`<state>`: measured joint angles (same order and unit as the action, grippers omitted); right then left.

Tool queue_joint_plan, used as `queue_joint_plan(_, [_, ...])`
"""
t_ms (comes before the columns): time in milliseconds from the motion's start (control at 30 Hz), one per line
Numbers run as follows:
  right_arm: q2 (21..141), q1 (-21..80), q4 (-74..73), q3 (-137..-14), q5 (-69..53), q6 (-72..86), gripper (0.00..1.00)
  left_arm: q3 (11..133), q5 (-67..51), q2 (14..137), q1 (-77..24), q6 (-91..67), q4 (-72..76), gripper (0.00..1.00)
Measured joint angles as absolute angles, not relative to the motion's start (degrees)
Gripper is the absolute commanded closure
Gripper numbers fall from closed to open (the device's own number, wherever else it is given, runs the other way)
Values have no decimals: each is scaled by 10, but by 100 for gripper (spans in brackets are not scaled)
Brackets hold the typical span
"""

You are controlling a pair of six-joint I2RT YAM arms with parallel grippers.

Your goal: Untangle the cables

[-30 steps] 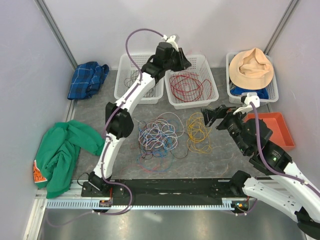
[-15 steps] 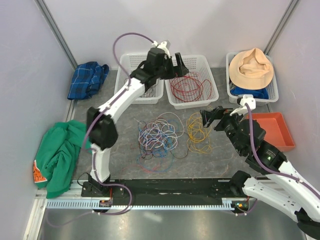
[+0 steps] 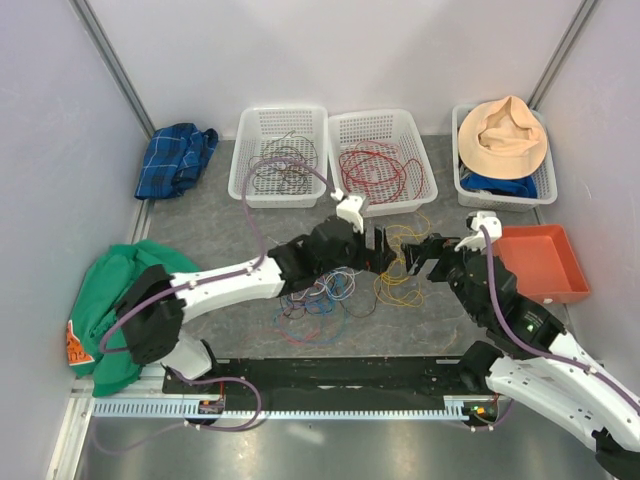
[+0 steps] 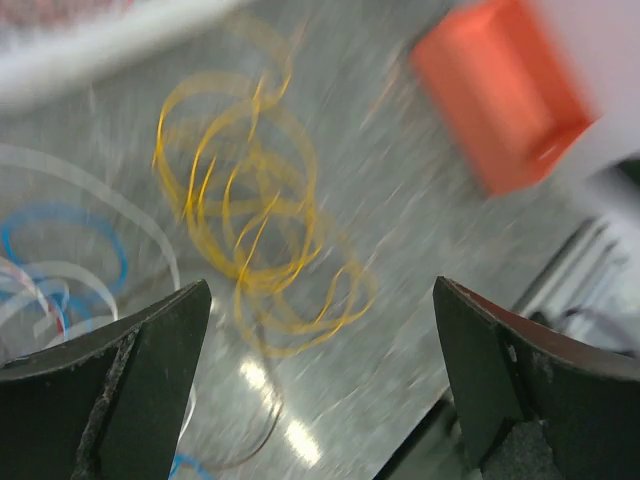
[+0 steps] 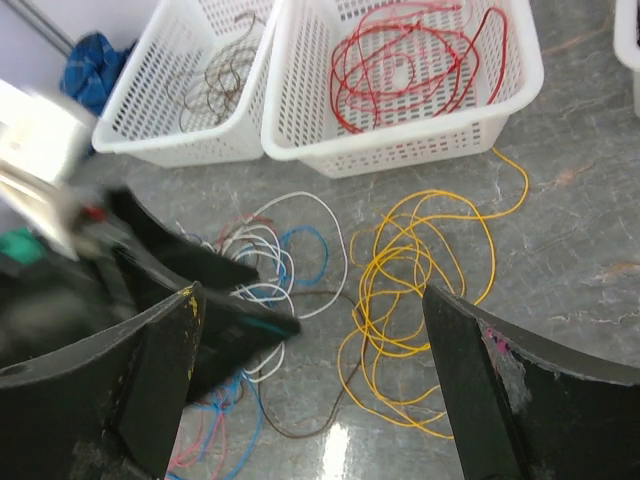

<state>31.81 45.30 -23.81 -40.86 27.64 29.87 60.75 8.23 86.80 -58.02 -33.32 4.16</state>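
On my board: left gripper (image 3: 378, 246), jaws spread wide, nothing between them, well above the yellow cables (image 3: 398, 288) on the table (image 3: 200, 215). Right gripper (image 3: 420, 256), jaws also spread and empty, just beside the same yellow loops. Mixed cables (image 3: 318, 292), blue, white and red, tangled on the table left of the yellow. Red cables (image 3: 375, 170) in the middle basket (image 3: 380, 209); brown cables (image 3: 280, 170) in the left basket (image 3: 275, 199).

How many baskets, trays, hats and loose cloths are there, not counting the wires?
White baskets: 3
Orange tray: 1
Hat: 1
Cloths outside the baskets: 2, a blue checked cloth and a green cloth
Total: 7
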Motion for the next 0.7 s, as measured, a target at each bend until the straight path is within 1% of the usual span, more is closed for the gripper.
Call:
queue_joint_plan(67, [302,453,-237,-409,284,305,2,578,90,896,-588,-342,46,0])
queue_joint_plan(167, [274,453,-237,-408,297,315,2,567,93,930,-595,-354,52,0])
queue_joint_plan(367, [236,453,-241,-407,334,328,2,567,137,930,-596,-382,64,0])
queue_joint_plan(533, [231,453,-253,-396,349,333,2,567,201,877,-596,-414,-20,0])
queue_joint_plan(600, [229,453,-255,-386,350,337,2,554,224,834,-596,-438,-48,0])
queue_joint_plan(700, [229,453,-261,-376,350,343,2,501,256,746,-596,-505,-84,0])
